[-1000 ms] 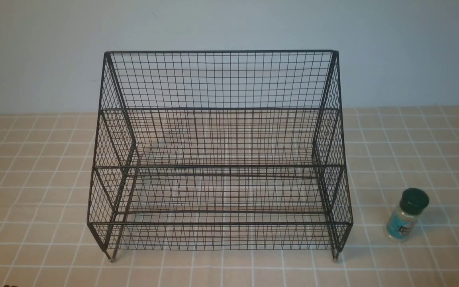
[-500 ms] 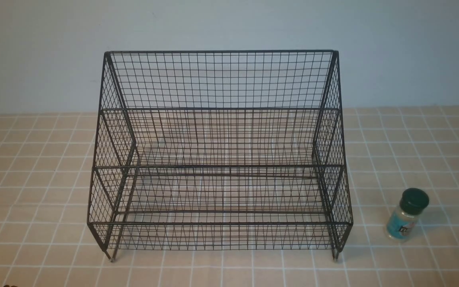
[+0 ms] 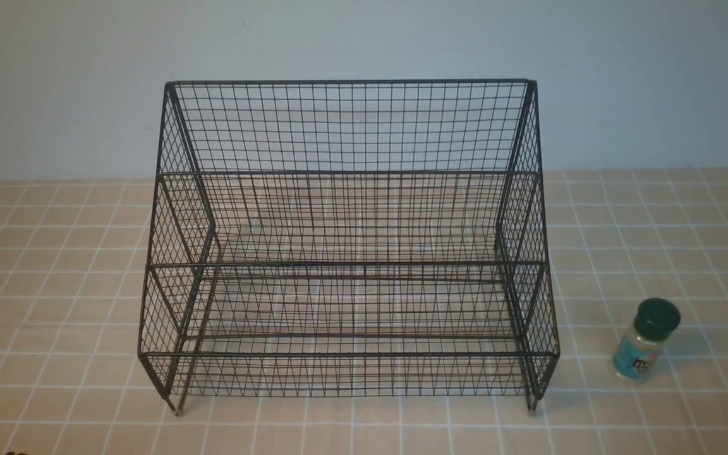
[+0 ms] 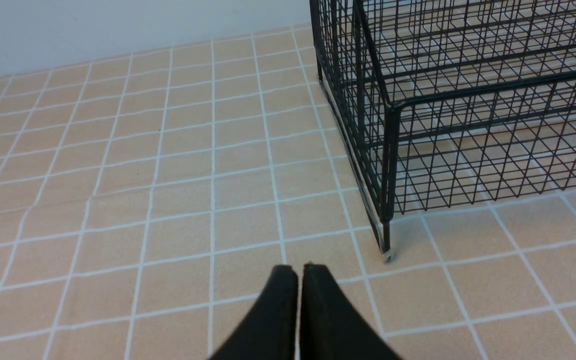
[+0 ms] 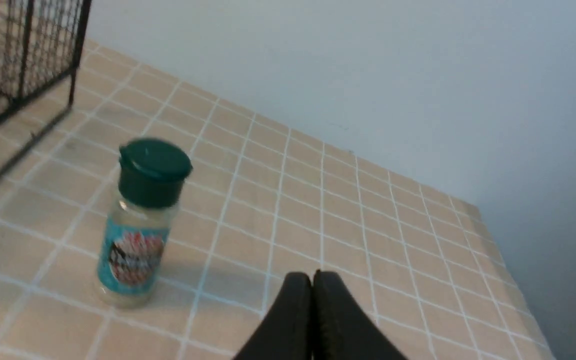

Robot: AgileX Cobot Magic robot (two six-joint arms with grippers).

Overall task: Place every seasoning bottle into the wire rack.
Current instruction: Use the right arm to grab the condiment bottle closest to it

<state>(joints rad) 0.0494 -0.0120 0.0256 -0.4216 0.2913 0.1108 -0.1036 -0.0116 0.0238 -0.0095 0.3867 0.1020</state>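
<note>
Seasoning bottle (image 3: 645, 341) stands near wire rack (image 3: 348, 172) (left gripper (image 4: 298, 270), right gripper (image 5: 312, 278) pressed together).

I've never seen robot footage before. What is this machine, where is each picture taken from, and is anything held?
It is a two-armed robot at a tiled table. The wide picture comes from a camera between its arms, which are out of shot. It shows an empty black three-tier wire rack and, to its right, a small green-capped seasoning bottle standing on the table. The other two pictures come from wrist cameras: the black tips are the left gripper, near a rack leg, and the right gripper, near the bottle. Both are shut, holding nothing.
</note>
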